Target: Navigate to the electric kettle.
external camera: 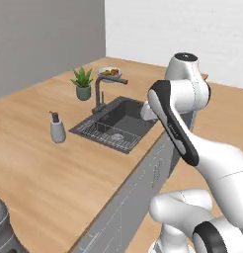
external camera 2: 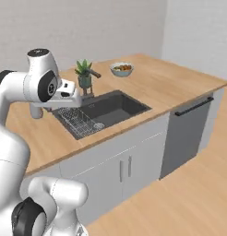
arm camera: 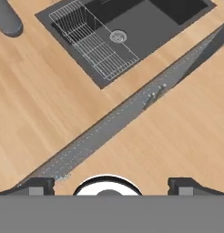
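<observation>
Sink [external camera: 124, 118] sits dark in the wooden tabletop [external camera: 39, 148], a wire rack [arm camera: 93, 43] inside, soap bottle [external camera: 57, 128] and potted plant [external camera: 83, 83] beside it. Grey rounded thing [external camera: 2, 225] at the left view's bottom corner is possibly the kettle, cropped. Hand [arm camera: 111, 185] hangs over the tabletop edge, fingers wide apart, empty.

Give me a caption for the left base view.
White arm beside a wooden counter with dark sink, faucet, soap pump, plant and bowl.

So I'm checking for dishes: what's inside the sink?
The sink holds a wire rack and a bare drain; no dishes show. In the left base view the arm covers its right end.
</observation>
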